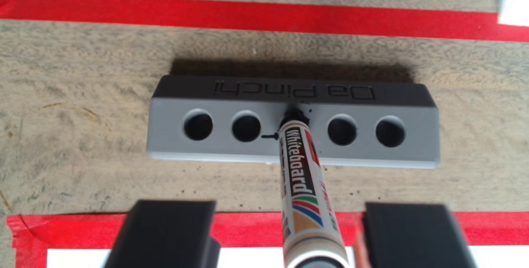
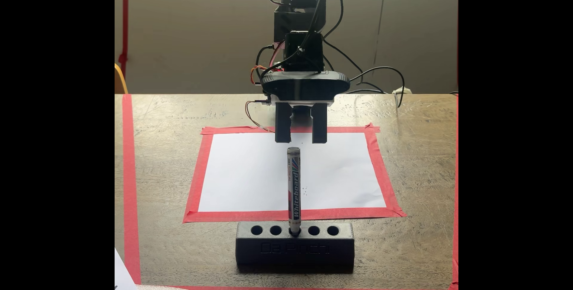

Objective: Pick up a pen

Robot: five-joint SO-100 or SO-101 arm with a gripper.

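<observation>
Near the front edge of the wooden table (image 2: 403, 246), the pen (image 2: 293, 187) stands upright, tip down, in the middle hole of a black five-hole holder (image 2: 310, 251) (embossed "Da Pinchi"). Above and just behind its top end hangs the gripper (image 2: 300, 140), jaws spread wide and empty, over white paper (image 2: 248, 172) bordered with red tape (image 2: 193, 172).
</observation>
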